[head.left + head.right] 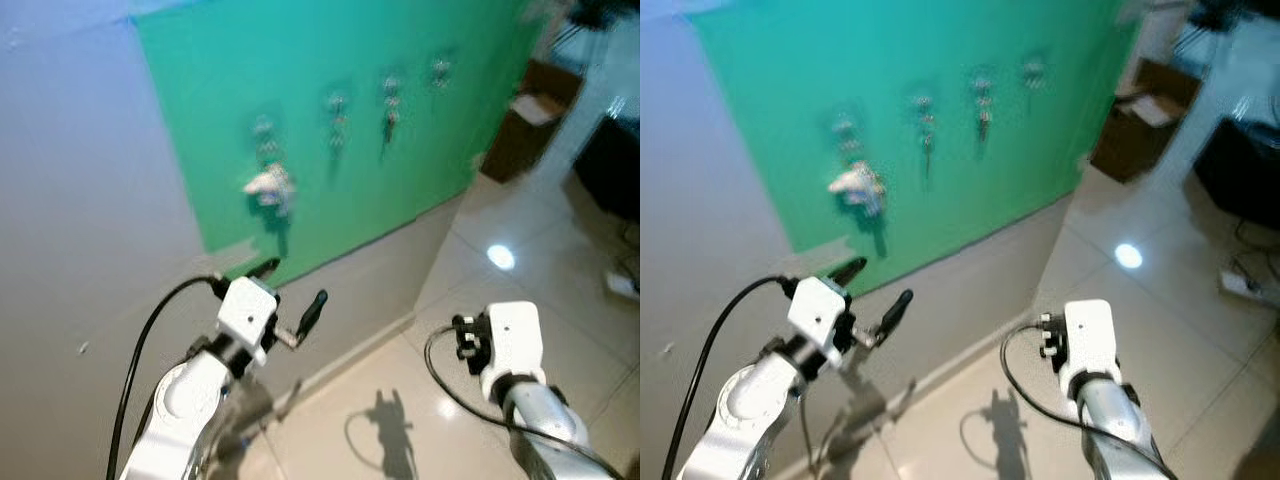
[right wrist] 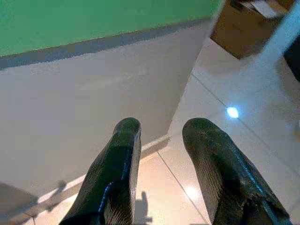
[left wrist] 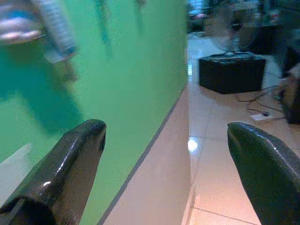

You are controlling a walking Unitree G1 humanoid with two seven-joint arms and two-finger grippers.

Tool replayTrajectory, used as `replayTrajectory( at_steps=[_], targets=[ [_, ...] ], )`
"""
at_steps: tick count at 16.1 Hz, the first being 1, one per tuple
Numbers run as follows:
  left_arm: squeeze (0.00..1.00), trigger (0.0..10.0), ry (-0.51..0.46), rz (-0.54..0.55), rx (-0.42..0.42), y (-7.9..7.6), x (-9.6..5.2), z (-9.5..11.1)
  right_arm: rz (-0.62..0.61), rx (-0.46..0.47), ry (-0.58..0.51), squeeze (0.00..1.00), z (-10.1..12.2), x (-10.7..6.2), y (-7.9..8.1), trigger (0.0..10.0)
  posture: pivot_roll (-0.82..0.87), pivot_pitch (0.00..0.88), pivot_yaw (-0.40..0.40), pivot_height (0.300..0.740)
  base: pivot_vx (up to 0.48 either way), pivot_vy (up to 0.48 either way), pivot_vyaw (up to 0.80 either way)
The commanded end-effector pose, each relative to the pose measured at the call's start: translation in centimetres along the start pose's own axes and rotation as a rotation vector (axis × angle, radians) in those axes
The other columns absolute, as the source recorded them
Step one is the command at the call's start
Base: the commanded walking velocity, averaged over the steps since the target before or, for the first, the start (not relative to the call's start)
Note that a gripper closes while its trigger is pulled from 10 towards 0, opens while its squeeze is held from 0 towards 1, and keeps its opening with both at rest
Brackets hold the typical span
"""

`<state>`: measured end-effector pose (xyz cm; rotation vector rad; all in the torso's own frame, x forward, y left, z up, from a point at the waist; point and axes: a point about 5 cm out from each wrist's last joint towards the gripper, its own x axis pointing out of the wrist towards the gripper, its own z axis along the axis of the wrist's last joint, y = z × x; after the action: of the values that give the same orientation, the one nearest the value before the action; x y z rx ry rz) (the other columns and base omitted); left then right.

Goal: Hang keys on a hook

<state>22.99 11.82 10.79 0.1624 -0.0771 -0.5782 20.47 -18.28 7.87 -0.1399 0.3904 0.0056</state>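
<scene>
On the green wall panel (image 1: 400, 170) a pale bunch of keys (image 1: 269, 186) hangs from the leftmost of four hooks (image 1: 264, 128) — blurred, so no detail shows. Below it the left gripper (image 1: 294, 291) is raised close to the wall, fingers spread wide with nothing between them. Further right two hooks carry small dark items (image 1: 389, 112). Over the glossy tiled floor (image 1: 520, 300), the right gripper (image 2: 161, 129) holds nothing — fingers slightly parted. A brown cardboard box (image 1: 528, 118) stands far right.
</scene>
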Motion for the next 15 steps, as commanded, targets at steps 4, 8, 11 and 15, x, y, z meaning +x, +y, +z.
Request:
replayTrajectory(
  at_steps=[4,8,11,15],
  targets=[
    [0.0,10.0,-0.003,-0.009,0.008,0.5,0.5,0.0,-0.03,0.009,0.007,0.0,0.1,-0.3,-0.2,10.0,-0.13,0.0,0.009,0.74,0.0,0.0,-0.8],
    [0.0,10.0,0.036,-0.065,0.029,0.2,0.7,-0.8,-0.052,0.008,0.014,0.0,0.2,-0.1,-0.6,10.0,-0.14,0.0,0.018,0.74,0.0,0.0,-0.8],
    [0.0,10.0,-0.003,-0.166,0.025,-0.5,0.8,0.0,-0.019,-0.013,0.055,0.0,-0.1,0.2,-0.7,10.0,-0.15,0.0,0.023,0.74,0.0,0.0,-0.8],
    [0.0,10.0,-0.029,-0.132,0.037,0.1,1.7,0.6,-0.044,0.008,0.024,0.0,0.6,0.2,-0.9,10.0,-0.15,0.0,0.045,0.74,0.0,0.0,-0.8]
  ],
)
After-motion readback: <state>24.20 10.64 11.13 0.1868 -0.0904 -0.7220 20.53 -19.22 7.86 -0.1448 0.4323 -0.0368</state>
